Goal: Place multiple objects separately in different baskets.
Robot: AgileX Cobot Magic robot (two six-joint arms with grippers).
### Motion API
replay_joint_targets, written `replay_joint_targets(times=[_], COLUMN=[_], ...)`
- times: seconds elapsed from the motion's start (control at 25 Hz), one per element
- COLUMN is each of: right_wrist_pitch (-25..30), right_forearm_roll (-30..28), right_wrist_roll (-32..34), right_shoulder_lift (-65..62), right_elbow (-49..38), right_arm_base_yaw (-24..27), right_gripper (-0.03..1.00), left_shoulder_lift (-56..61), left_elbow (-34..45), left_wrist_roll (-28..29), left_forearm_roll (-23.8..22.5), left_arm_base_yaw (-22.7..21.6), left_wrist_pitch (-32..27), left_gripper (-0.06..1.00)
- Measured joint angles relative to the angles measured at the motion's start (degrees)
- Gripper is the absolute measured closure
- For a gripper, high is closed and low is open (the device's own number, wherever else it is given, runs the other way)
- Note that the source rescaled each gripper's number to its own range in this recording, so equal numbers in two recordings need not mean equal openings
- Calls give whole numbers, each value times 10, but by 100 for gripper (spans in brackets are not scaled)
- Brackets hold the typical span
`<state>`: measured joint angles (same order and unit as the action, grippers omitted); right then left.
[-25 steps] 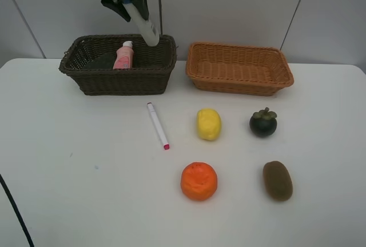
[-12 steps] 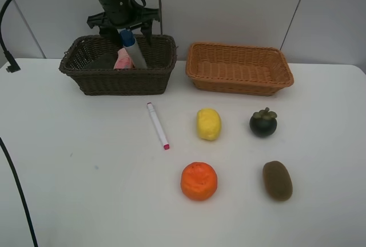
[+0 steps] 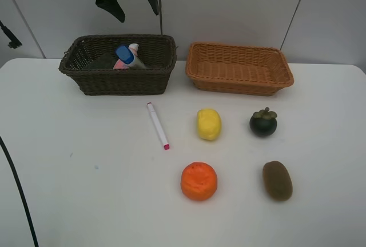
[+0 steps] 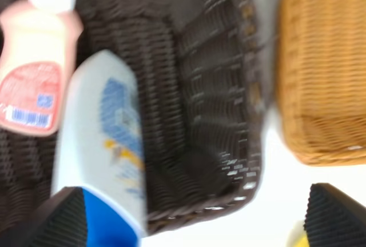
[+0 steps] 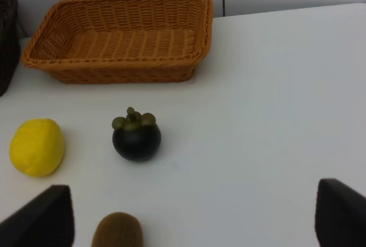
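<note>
White blue-capped tube (image 3: 127, 56) — in dark brown basket (image 3: 114, 81), beneath left hand (image 3: 138, 14) | hand spread wide — holding nothing

A white table (image 3: 74, 201) stands against a pale grey panelled wall (image 3: 240, 7)

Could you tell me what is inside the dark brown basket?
A pink bottle and a blue-capped white tube, lying side by side. The basket floor beneath them is woven.
</note>
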<state>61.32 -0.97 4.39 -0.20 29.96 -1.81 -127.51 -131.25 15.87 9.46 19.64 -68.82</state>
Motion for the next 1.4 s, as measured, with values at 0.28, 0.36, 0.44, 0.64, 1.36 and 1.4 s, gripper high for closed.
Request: replay_joint_targets(times=[0.28, 0.36, 0.44, 0.64, 1.36, 1.4], right_wrist_pitch=[0, 0, 0, 0, 0, 0], right_forearm_roll=[0, 0, 0, 0, 0, 0], right_wrist_roll=[0, 0, 0, 0, 0, 0], right_shoulder_lift=[0, 0, 0, 0, 0, 0], right_elbow=[0, 0, 0, 0, 0, 0], right_arm_base_yaw=[0, 0, 0, 0, 0, 0], right_gripper=[-3, -3, -3, -3, -3, -3], left_shoulder_lift=[104, 130, 152, 170, -29, -35], left_elbow=[44, 82, 135, 287, 362, 362], left_wrist_roll=[-1, 2, 14, 72, 135, 135], left_forearm_roll=[43, 47, 48, 19, -8, -8], left_arm_base_yaw=[36, 63, 94, 148, 155, 155], left_wrist_pitch=[0, 0, 0, 2, 93, 93], left_gripper=[-6, -6, -6, -6, -6, -6])
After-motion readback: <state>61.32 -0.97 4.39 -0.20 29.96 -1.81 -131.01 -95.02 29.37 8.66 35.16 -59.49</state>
